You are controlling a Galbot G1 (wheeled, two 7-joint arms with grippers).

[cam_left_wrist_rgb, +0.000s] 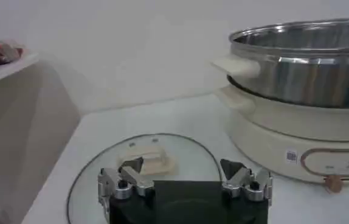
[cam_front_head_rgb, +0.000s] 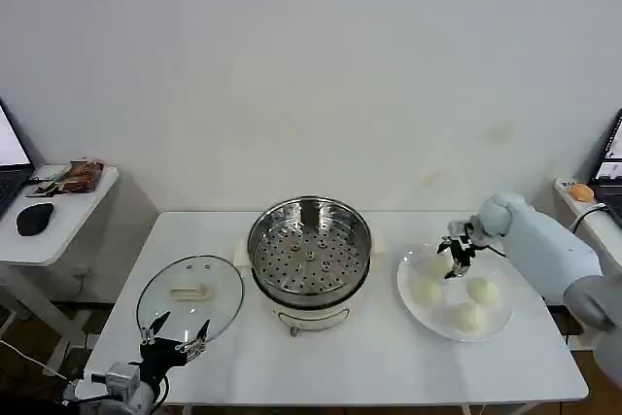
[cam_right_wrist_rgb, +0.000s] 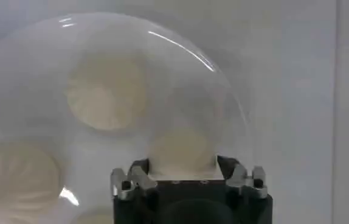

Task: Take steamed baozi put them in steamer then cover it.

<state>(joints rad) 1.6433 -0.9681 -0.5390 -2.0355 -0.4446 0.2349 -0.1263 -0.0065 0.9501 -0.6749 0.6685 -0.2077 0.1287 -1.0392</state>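
Note:
The steamer, a shiny perforated steel basket on a white pot base, stands empty at the table's middle. The cover, clear glass with a white handle, lies flat to its left. My left gripper hovers open at the cover's near edge. On the right, a white plate holds three baozi lying free. My right gripper reaches down over the plate's far left part, closing around another baozi. Its fingertips are at that bun's sides.
A white side table at the left carries a black mouse, a laptop corner and a snack packet. Another laptop and an orange thing sit on a stand at the far right. Bare tabletop lies in front of the steamer.

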